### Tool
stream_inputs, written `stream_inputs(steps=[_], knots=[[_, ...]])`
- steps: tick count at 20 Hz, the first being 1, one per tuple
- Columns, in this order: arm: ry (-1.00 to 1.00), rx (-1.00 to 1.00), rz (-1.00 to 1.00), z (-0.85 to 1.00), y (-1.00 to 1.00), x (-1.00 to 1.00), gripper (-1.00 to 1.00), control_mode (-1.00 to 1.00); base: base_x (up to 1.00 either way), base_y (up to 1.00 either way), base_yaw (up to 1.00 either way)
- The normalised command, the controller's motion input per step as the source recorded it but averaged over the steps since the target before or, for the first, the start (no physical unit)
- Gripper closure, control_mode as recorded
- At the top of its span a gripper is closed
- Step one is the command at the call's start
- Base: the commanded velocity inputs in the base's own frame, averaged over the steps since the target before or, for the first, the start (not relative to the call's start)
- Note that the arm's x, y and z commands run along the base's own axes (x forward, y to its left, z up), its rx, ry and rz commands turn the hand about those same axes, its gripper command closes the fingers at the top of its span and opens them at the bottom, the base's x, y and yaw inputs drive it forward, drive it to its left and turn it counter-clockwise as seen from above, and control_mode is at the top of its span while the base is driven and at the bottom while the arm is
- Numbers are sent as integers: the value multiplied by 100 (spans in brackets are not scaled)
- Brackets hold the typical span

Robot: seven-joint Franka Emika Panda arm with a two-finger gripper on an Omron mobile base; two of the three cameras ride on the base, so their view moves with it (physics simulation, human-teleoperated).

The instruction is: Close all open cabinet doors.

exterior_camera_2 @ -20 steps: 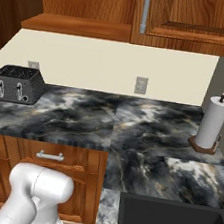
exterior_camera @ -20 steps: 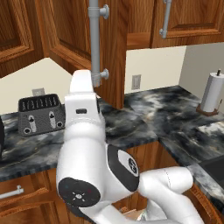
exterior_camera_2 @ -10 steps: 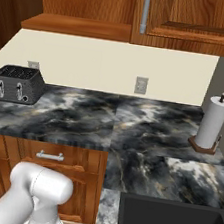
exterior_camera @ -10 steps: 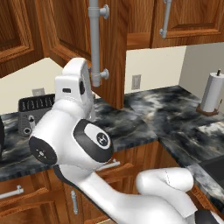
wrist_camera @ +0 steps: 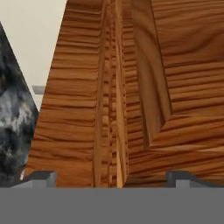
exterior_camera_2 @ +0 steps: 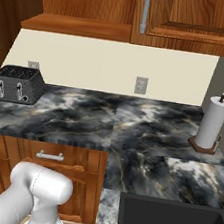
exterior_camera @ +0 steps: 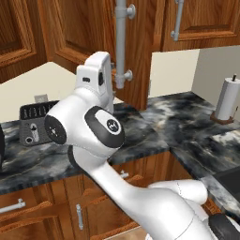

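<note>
A tall reddish-brown cabinet door (exterior_camera: 140,56) stands swung out from the wall cabinets, its long grey bar handle (exterior_camera: 121,42) facing me. My white hand (exterior_camera: 96,77) is raised just left of that handle, close against the wood. In the hand view, my gripper (wrist_camera: 111,179) is open, its fingertips (wrist_camera: 41,178) spread wide in front of a raised-panel door face (wrist_camera: 175,87) and a door edge (wrist_camera: 111,109), with nothing between them. To the right, another cabinet door (exterior_camera: 201,18) with a grey handle (exterior_camera: 177,21) sits flush. That door (exterior_camera_2: 197,20) looks shut in the right base view too.
A black toaster (exterior_camera_2: 16,83) stands at the left of the dark marble counter (exterior_camera_2: 113,119). A paper towel roll (exterior_camera_2: 212,123) is at the right, and a dark sink (exterior_camera_2: 169,223) lies below it. Drawers with short silver pulls (exterior_camera_2: 50,155) run under the counter.
My arm has swung its elbow up and leftward, and the hand has risen toward the open door's handle. The jaws have stayed open.
</note>
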Motion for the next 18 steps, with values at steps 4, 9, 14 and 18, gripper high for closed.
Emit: stream_inputs(steps=[4,9,14,18], knots=[[-1,7,0,0,-84,25,-100,-100,0,0,0],[-2,8,0,0,-86,35,-100,-100,0,0,0],[-5,10,3,0,-81,47,-100,-100,0,0,0],[-5,12,2,1,-55,67,-100,-100,0,0,0]])
